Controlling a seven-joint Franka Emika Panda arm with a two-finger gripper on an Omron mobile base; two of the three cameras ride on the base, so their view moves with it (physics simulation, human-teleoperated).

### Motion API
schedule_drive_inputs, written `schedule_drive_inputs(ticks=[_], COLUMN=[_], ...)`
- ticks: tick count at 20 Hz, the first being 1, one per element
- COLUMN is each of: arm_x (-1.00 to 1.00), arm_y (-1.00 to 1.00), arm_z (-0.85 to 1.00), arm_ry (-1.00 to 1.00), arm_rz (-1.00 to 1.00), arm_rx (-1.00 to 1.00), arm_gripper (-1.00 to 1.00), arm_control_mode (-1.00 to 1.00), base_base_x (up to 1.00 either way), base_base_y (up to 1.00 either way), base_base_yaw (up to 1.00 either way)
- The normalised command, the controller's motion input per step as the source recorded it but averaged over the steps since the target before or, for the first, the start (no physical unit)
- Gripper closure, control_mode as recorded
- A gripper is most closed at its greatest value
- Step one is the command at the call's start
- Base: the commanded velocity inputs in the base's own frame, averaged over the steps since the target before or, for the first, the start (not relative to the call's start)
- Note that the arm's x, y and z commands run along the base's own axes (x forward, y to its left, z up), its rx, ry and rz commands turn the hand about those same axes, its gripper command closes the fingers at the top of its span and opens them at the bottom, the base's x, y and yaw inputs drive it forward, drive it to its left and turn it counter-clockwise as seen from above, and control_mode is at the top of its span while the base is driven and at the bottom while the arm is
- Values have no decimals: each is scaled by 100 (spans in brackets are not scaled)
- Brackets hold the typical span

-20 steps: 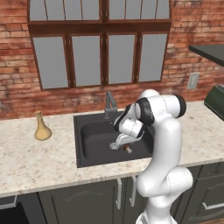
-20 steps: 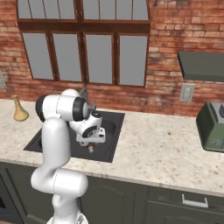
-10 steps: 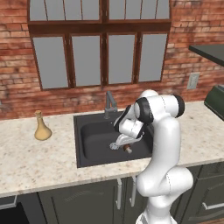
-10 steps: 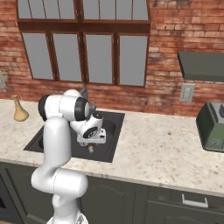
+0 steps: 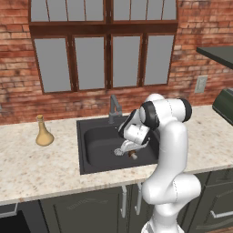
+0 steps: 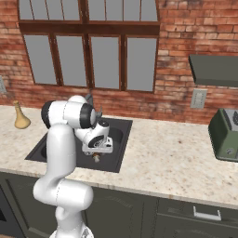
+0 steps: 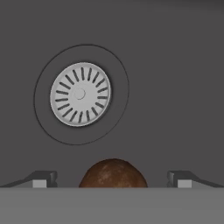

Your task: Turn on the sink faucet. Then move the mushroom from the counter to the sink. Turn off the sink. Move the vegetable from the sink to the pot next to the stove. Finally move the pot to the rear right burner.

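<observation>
**In the sink: mushroom between open fingers**

On the sink [image 5: 91, 157] floor, near the drain [image 7: 80, 94], sits the mushroom [image 7: 113, 174]. The claw [image 7: 112, 178] straddles it, spread wide, holding nothing. The round cap could roll away if one finger touches first.

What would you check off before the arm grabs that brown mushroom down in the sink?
1. End effector open: ok, its two tips stand wide apart.
2. Mushroom centred between the tips: ok in the hand view.
3. Mushroom lying in the sink basin, near the drain: ok.
4. Tips low enough to close around the mushroom: cannot tell; the cap sits at the bottom edge of the hand view.
5. Faucet shut off: cannot tell for sure; no water stream is visible.
6. Pot ready beside the stove: cannot tell.
</observation>
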Motion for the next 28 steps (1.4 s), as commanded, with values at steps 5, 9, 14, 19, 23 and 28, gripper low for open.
schedule_drive_inputs(ticks=[5, 9, 14, 19, 23, 28], arm_x=[-1, -1, -1, -3, -1, 0], arm_y=[0, 0, 0, 0, 0, 0], arm_z=[-5, -6, -7, -7, -11, -12], arm_ry=[0, 0, 0, 0, 0, 0], arm_rz=[-1, 0, 0, 0, -1, -1], arm_rx=[0, 0, 0, 0, 0, 0], arm_gripper=[-100, -100, -100, -100, -100, -100], arm_control_mode=[-100, -100, -100, -100, -100, -100], base_base_x=[0, 0, 0, 0, 0, 0], base_base_y=[0, 0, 0, 0, 0, 0], base_base_yaw=[0, 0, 0, 0, 0, 0])
